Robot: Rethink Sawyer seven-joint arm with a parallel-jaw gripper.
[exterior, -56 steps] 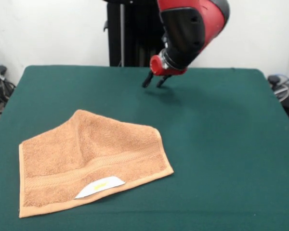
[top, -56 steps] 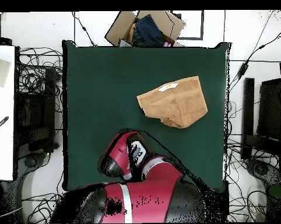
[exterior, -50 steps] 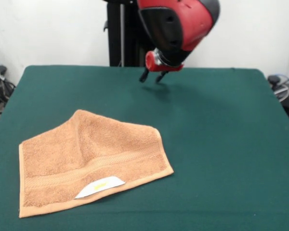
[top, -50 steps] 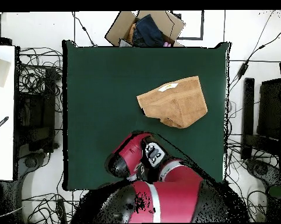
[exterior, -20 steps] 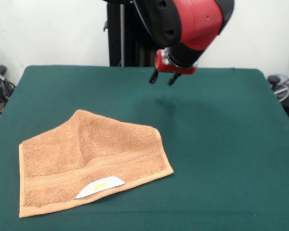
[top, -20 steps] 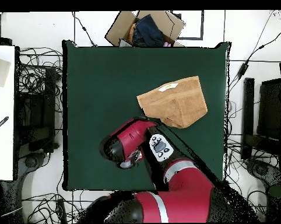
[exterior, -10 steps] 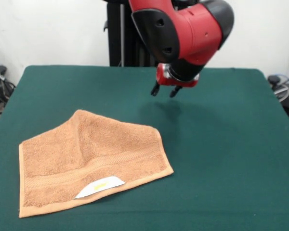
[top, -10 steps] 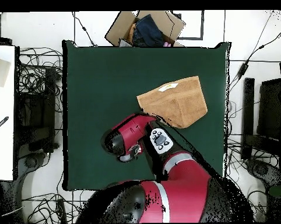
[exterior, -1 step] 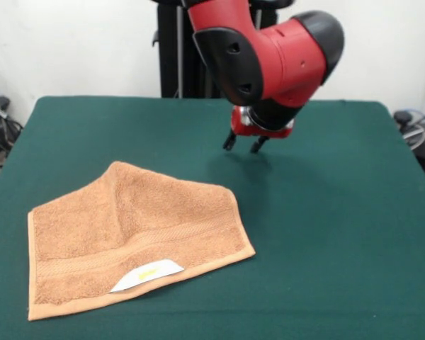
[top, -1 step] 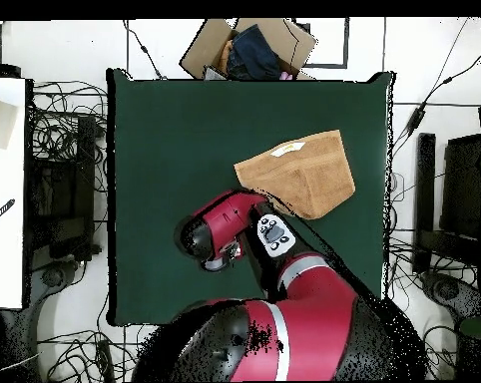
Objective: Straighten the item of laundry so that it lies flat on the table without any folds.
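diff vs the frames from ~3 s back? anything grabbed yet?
Nothing grabbed. In the front view the gripper has come forward from the table's far edge, lower in the picture and nearer the towel, but remains apart from it, fingers open and empty. The towel has not moved: same folded, roughly triangular shape on the green table, white label at its near edge.

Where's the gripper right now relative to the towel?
In the front view the gripper hangs above bare green table, up and right of the towel's far corner, not touching it.
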